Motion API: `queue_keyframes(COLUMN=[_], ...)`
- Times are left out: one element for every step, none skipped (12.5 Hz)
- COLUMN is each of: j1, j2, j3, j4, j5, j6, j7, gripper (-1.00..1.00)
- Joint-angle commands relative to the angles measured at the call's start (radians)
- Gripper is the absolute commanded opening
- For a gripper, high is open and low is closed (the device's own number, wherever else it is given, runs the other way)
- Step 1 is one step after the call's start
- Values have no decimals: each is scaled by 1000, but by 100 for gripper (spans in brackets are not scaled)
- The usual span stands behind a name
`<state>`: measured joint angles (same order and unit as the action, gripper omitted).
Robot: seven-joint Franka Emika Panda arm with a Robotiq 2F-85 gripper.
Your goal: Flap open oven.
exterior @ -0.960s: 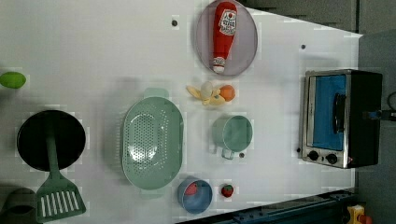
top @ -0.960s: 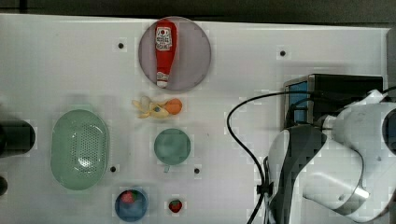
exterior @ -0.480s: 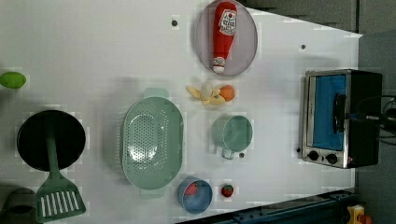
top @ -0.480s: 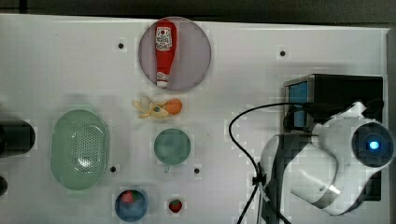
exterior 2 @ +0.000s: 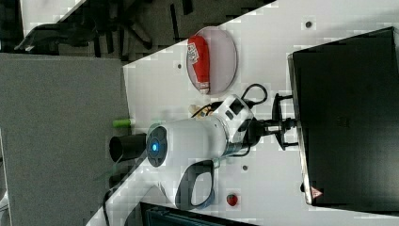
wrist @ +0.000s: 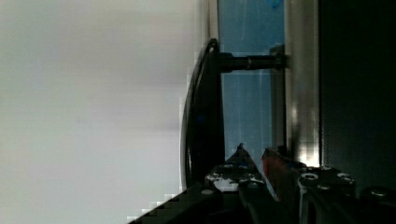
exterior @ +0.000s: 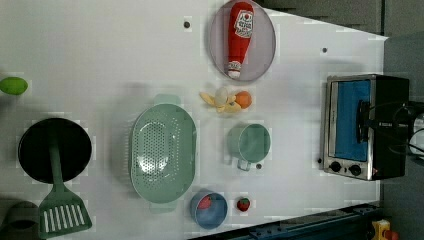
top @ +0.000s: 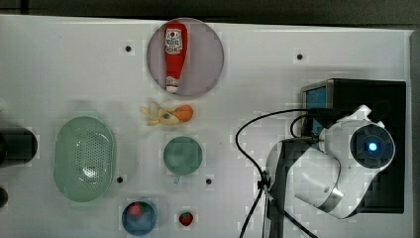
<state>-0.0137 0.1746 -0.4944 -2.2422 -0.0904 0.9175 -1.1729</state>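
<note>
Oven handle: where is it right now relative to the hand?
In the wrist view the dark bar handle stands off the oven door's blue glass, just beside the hand fingertips. In the left view the oven sits at the table's right edge.

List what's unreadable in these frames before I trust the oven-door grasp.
- Top view: arm covers most of the oven front.
- Wrist view: fingers cut off by the frame edge; contact with the handle unclear.
- Left view: knobs too small to read.
</note>
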Motion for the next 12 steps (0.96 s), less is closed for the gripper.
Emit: queue_keyframes(j1=[41,54,67,80,94,108,124,141,159,180,202,227], j2=[14,21,31,43,59,76,93,111,128,147,167,185], j3=[29,38,48,61,74,87,99,109,121,130,139,147], j4=[-11,-14,-19,-21,-21,-21,-21,-21,-21,-21,-19,-16], j5=[-70,-118,-170,-227,-281,-335,-390,-440,-485,-524,-556,-588], j6=[6,5,6,4,3,1,-6,-18,-32,-56,-86,-121], j7=[38,101,174,252,325,394,458,526,596,667,753,836], gripper=[-65,-65,-65,-65,-65,-65,-65,-65,-65,-65,-65,-65])
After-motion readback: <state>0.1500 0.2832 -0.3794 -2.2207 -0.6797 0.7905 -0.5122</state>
